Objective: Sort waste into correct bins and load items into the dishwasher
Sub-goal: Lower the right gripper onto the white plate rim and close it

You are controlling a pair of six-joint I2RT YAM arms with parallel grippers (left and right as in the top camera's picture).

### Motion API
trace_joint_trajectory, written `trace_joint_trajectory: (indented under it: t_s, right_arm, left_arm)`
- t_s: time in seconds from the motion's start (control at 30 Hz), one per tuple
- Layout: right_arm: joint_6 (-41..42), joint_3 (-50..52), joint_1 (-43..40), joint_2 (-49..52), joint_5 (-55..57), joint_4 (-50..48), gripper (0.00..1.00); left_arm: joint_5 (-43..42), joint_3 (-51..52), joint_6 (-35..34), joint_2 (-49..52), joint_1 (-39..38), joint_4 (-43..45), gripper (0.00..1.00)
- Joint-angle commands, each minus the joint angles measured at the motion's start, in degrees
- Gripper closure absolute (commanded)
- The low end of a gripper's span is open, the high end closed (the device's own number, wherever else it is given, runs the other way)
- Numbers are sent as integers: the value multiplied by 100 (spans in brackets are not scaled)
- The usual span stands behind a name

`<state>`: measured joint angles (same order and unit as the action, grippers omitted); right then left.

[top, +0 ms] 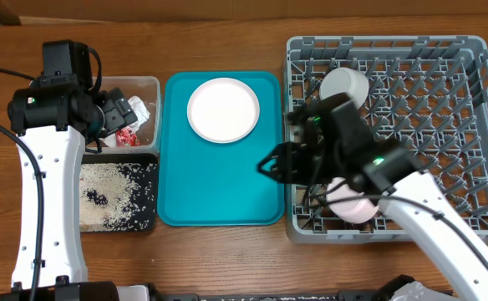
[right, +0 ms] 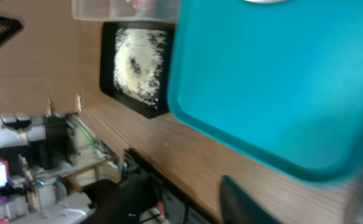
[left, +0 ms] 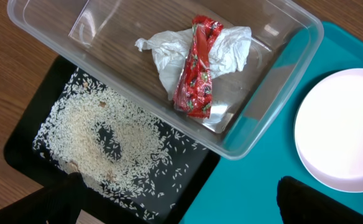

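The plate (top: 223, 109) lies flat and face up at the far end of the teal tray (top: 219, 201), just left of the rack (top: 386, 43). It looks stiff, smooth and likely slippery, and may break if dropped. Lying flat, it offers only its raised rim as a hold, one finger over and one under, best on the right side nearest the rack. The right pincer (top: 271, 165) hovers over the tray's right edge, spread and empty. The left pincer (left: 178, 182) hangs wide apart and empty above the tub (left: 281, 87).

A teal tray (top: 219, 192) sits on a wooden table (top: 227, 33).
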<state>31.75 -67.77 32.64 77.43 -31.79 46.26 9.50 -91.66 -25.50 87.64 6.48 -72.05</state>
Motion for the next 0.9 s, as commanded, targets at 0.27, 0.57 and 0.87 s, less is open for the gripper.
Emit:
trace_joint_trajectory:
  t_s: [0.27,0.57,0.87]
  right_arm:
    - [-647,-11,1615,595,608,-1637,55]
    - [-501,-39,1416,1567,1239,-1768,55]
    - [-855,-566,876,1722,1781,-1733,57]
  left_arm:
    - [52,-63,66,-52,-11,9,0]
    - [52,-63,66,-52,-11,11,0]
    - [52,-63,66,-52,-13,9,0]
